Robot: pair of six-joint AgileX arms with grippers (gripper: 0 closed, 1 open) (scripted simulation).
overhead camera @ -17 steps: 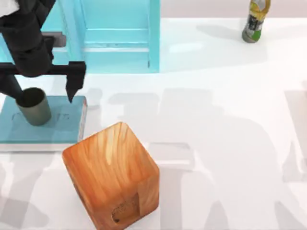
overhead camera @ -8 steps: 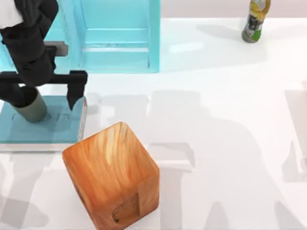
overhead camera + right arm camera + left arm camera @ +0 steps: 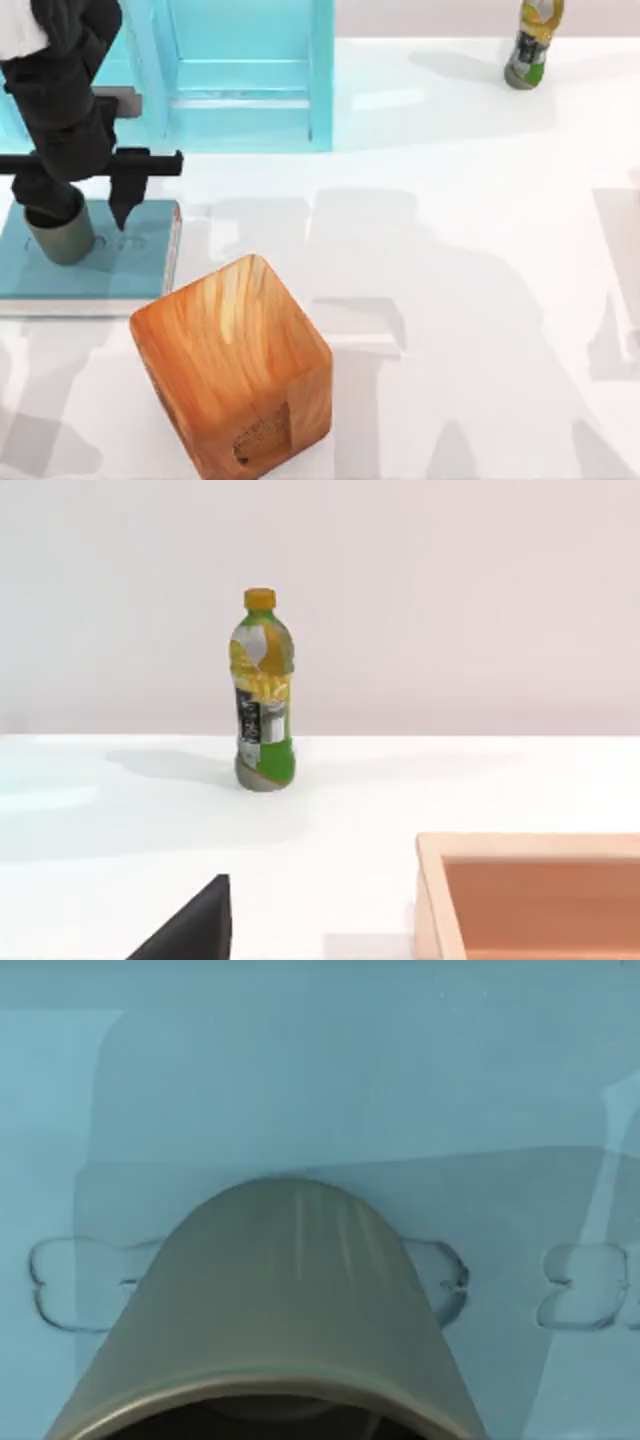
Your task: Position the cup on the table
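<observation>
The left gripper (image 3: 82,210) is hanging over the far-left side of the counter (image 3: 480,280), its matte black body covering the top of the cup (image 3: 66,238). One dark tapered finger (image 3: 124,200) is standing just to the right of the cup, and the other is lying on the cup's left side, hidden under the arm; the jaws are bracketing the cup, though whether they are pinching it or standing slightly spread I cannot tell. The cup, a smooth olive-grey cylinder, is sitting upright on the flat light-blue slab (image 3: 130,265), not on the white counter itself. In the left wrist view the cup (image 3: 270,1300) is showing its rounded wall and dark mouth against the slab (image 3: 300,1060), whose glossy surface is carrying faint embossed outlines. Near it, a chunky wooden block (image 3: 230,365) with orange grain and softened edges is lying tilted. A turquoise shelf unit (image 3: 245,70) is rising behind, and a colourfully labelled bottle (image 3: 530,40) is standing upright at the far right.
</observation>
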